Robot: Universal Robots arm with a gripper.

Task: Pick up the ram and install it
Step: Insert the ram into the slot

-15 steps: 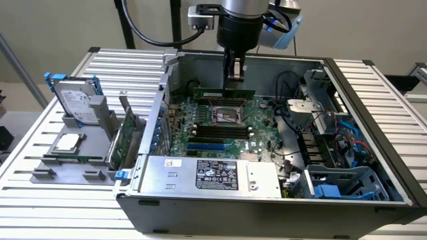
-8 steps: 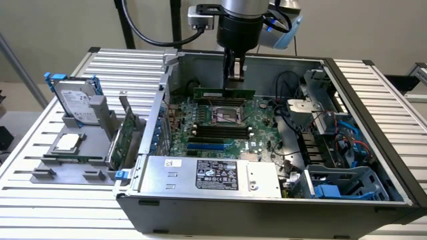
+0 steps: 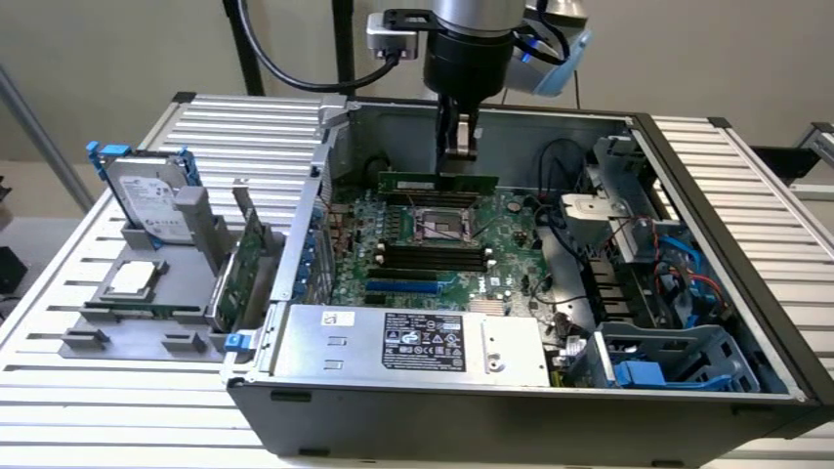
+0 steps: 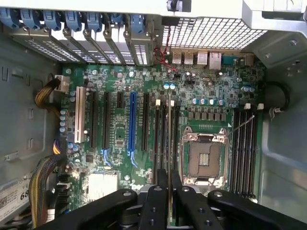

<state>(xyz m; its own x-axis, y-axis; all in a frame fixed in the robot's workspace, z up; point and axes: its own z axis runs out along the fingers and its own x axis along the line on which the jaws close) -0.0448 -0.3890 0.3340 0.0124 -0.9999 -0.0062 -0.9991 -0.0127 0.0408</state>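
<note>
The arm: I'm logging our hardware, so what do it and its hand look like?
The arm ends in a silver cylinder, then a black one, with a blue joint cap, a small grey box and looping black cables. The hand is black, with jointed link bars and round pivots.

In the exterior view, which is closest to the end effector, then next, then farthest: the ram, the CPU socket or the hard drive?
1. The ram: held by the end effector, over the motherboard.
2. The CPU socket: on the motherboard, close by.
3. The hard drive: outside the case, at the exterior view's left.
</note>
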